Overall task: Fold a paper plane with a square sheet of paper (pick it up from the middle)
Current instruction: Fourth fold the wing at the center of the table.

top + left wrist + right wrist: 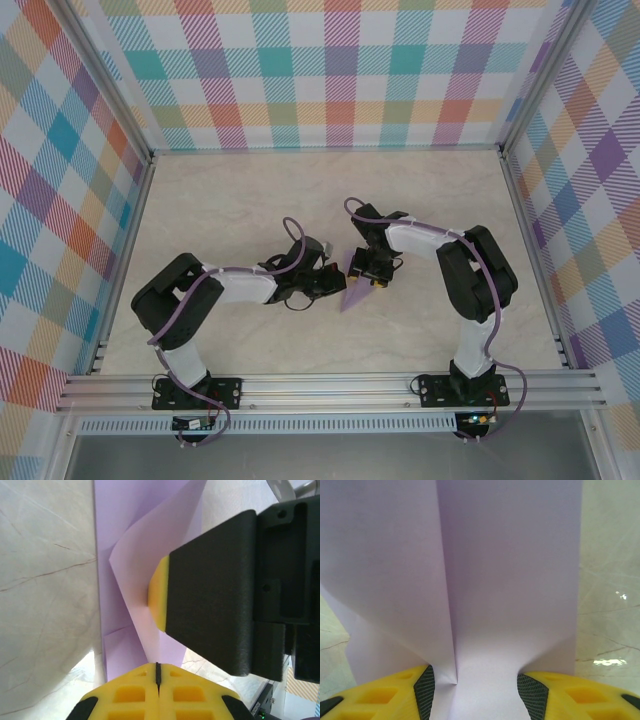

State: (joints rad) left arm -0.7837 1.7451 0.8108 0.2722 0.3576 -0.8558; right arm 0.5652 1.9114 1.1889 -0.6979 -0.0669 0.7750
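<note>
We pinch the creased lavender paper sheet point(355, 293) in our closed left gripper point(335, 283); our right gripper point(378, 283) straddles it, half-open.

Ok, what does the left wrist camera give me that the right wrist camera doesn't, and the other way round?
Left wrist alone: the right gripper seen from outside, its yellow fingertip pressing the lavender paper, plus the left gripper with its yellow fingers shut together at the paper's near edge. Right wrist alone: the right fingers standing apart with the paper between them, and a long straight crease running up from beside the left-hand pad. Both share the creased lavender sheet and the pale marbled table.
</note>
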